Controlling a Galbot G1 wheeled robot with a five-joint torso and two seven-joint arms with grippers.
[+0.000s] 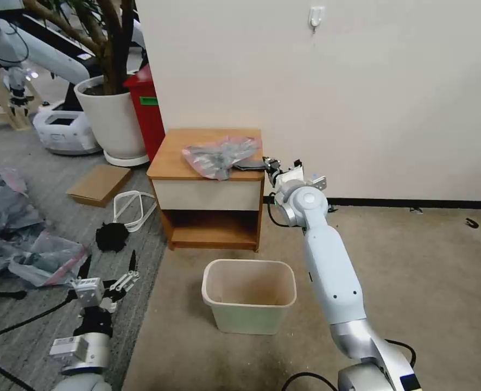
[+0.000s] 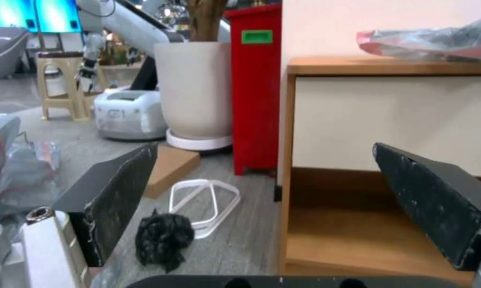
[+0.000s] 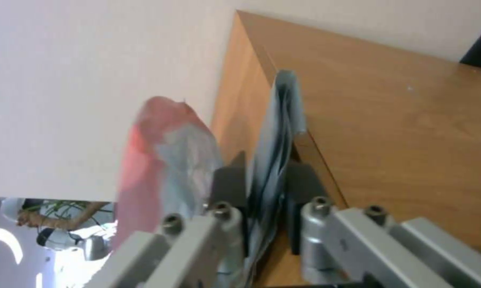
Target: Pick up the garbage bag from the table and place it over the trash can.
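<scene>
**Right tool pinches the bag at the table's edge**

The garbage bag (image 1: 221, 155) lies crumpled on the table (image 1: 181, 157), grey and crinkly with its pink-red band showing, spread toward the right front corner of the top. At that corner the right tool (image 1: 266, 163) has reached in from the side, and in the right wrist view its two dark fingers (image 3: 227, 186) stand nearly closed with a fold of grey film (image 3: 275, 152) caught between them. So the grip looks made, though only on a thin layer at the bag's margin.

From where I stand, the step in hand is the lift. It would go best slow and straight up, so the slippery plastic does not slide out of the pinch, and high enough for the hanging bag to clear the table edge before it travels. The trash can (image 1: 248, 296) sits on the carpet just in front of the table, open and upright, so the carry is short and mostly downward.

The left tool (image 1: 108, 271) hangs low on the robot's left, over the grey floor, fingers spread wide and holding nothing. It may be wanted later to open the bag's mouth over the rim.
</scene>
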